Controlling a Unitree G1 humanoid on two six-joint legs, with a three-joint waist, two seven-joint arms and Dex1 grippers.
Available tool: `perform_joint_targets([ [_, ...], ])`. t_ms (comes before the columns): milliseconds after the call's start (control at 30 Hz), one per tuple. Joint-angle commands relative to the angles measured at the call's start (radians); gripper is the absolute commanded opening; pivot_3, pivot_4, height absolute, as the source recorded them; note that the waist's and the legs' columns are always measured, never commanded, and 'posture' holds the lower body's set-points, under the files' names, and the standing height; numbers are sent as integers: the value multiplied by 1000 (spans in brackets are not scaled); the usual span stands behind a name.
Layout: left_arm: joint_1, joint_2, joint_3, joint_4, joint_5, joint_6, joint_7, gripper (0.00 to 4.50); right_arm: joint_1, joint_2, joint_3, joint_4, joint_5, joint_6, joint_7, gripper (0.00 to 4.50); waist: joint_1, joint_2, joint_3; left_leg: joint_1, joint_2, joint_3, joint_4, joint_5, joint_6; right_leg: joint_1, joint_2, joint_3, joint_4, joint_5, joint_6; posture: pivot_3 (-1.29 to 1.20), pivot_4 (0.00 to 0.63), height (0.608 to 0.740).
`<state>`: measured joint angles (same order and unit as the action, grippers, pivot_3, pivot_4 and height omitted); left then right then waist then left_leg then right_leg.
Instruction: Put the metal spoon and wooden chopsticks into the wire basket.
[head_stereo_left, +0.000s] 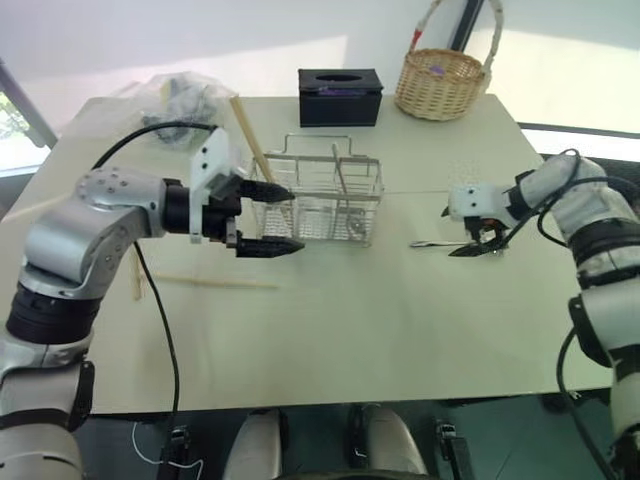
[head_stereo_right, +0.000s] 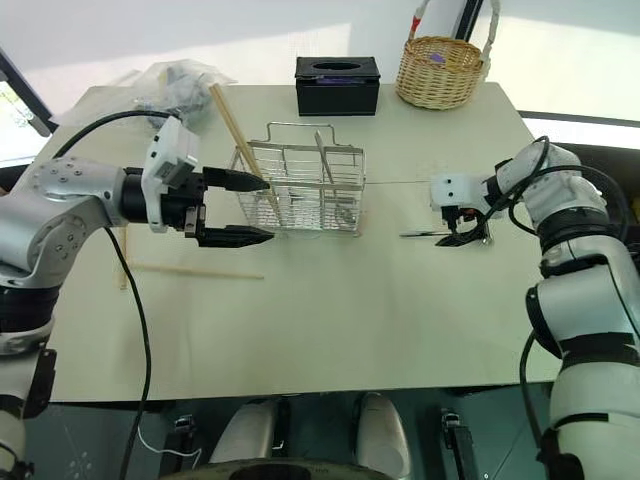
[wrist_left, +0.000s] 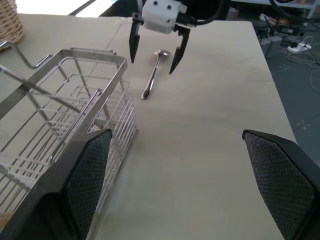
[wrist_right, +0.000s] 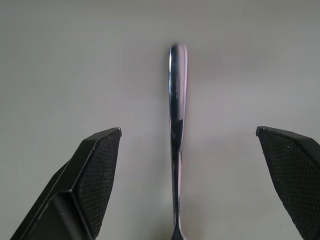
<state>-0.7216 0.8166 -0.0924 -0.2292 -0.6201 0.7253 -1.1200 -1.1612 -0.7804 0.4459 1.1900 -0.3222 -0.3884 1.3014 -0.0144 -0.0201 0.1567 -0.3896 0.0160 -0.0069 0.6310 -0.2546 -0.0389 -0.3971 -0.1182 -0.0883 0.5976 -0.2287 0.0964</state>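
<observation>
The left gripper (head_stereo_left: 268, 218) stands wide apart and empty, just beside the wire basket (head_stereo_left: 330, 205); one wooden chopstick (head_stereo_left: 252, 142) leans in the basket, two more lie on the surface (head_stereo_left: 350, 330); the right gripper (head_stereo_left: 482, 240) (spread wide, holding nothing) hovers straddling the metal spoon (wrist_left: 152, 77), which lies flat.

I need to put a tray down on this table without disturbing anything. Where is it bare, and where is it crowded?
The near middle of the table is bare, bordered by the loose wooden chopsticks, the wire basket and the metal spoon. A smaller bare patch lies between basket and spoon. Crowded: the far edge, with black box, wicker basket and plastic bag.
</observation>
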Motion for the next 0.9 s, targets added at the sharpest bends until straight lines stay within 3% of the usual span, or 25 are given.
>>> perform_joint_targets([
  [33,-21,2,14,-31,-2,18,4,4416,-43,6,8,64,-60,-13,-59,4500,-2,0,0,0,0,0,0,0,0,0,0,0,0,0,0,0,150,706],
  [400,9,30,49,-79,-20,62,12,4416,-65,39,19,127,-165,51,-138,4500,-2,1,0,2,0,0,0,-1,2,0,0,1,0,0,0,0,150,706],
  [500,2,26,56,-77,-25,71,20,4500,-62,42,20,129,-182,45,-136,3605,-3,1,0,2,0,1,1,-1,2,0,0,1,0,0,0,0,150,706],
  [733,-15,17,67,-68,-24,77,32,4500,-51,44,8,132,-191,43,-125,28,-2,1,0,2,0,1,1,-1,2,0,0,1,0,0,0,0,150,706],
  [900,-27,13,68,-51,-21,68,36,4500,-48,43,5,130,-190,34,-120,28,-2,1,0,2,0,1,1,-1,2,1,0,1,0,0,0,0,150,706],
])
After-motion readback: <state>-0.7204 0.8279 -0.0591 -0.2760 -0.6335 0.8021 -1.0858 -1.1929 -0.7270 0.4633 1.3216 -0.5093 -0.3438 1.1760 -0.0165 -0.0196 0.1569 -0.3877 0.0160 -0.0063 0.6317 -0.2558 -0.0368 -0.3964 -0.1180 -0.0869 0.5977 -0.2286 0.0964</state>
